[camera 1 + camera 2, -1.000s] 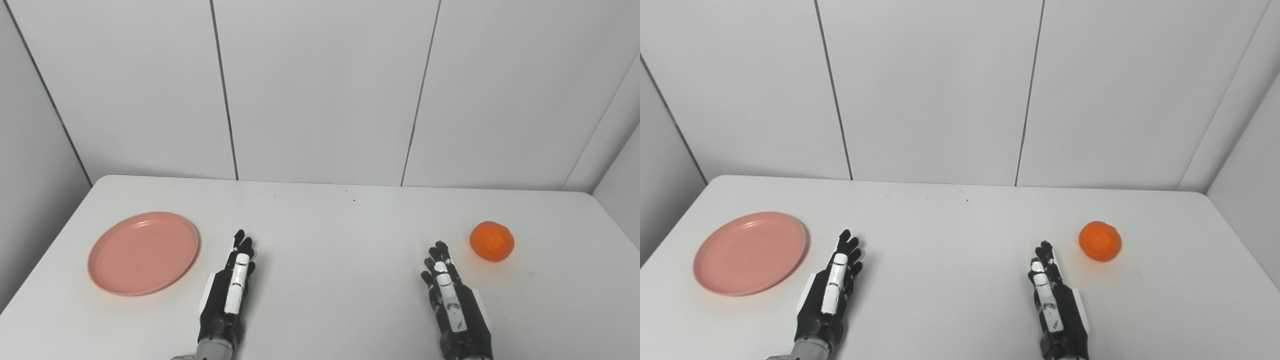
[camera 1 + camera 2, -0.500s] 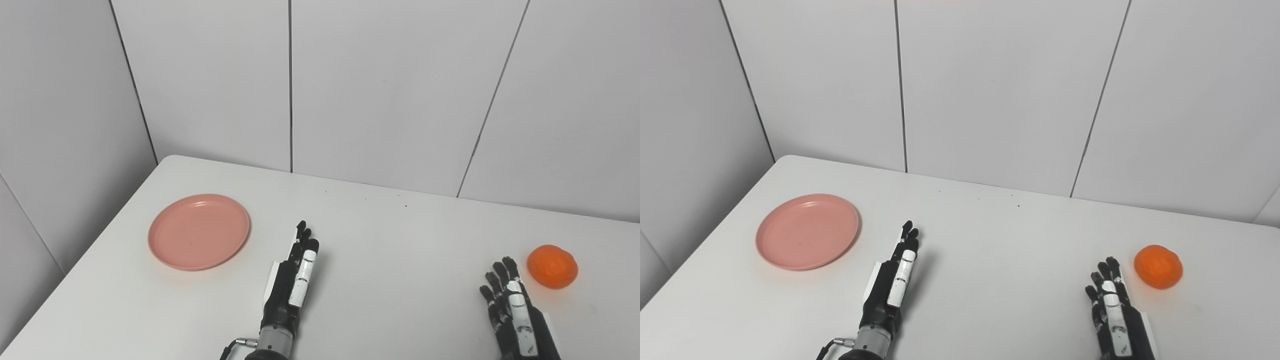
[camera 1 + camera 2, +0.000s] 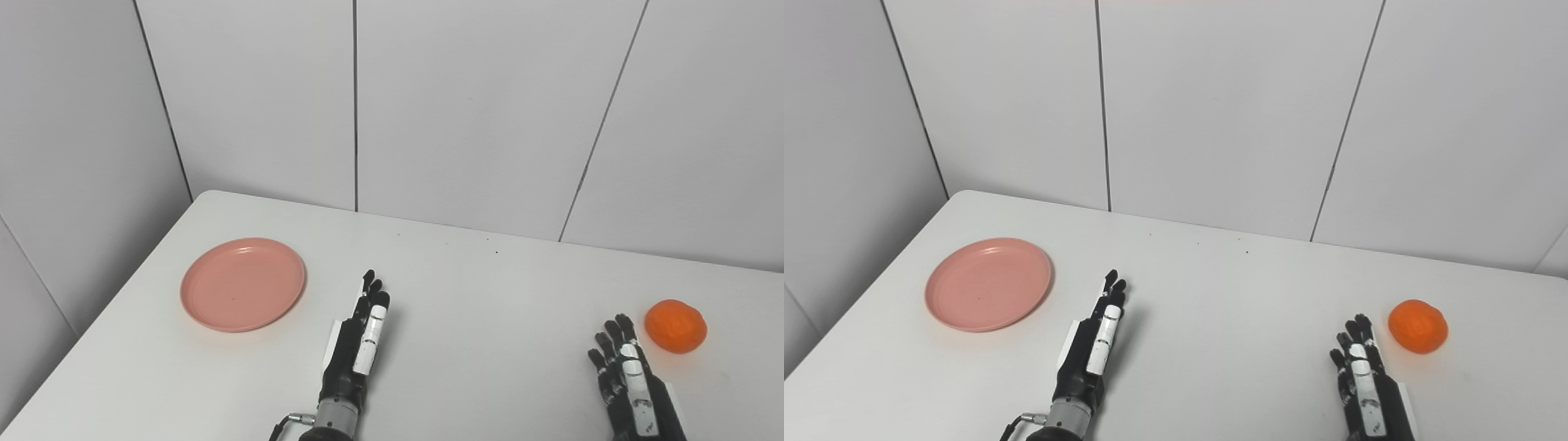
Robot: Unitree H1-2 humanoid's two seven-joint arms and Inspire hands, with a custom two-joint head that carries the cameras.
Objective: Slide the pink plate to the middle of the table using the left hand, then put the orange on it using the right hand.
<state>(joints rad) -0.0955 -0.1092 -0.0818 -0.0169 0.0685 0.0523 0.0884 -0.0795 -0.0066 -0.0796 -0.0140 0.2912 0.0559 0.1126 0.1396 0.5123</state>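
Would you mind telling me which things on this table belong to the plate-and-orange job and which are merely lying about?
Part of the job:
pink plate, at the table's left
orange, at the right
left robot hand, open, touching nothing
right robot hand, open, beside the orange

Just lying about:
nothing but a few dark specks on the white table

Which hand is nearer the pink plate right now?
Left. The left hand lies open just right of the pink plate, not touching it. The right hand is far across the table, beside the orange.
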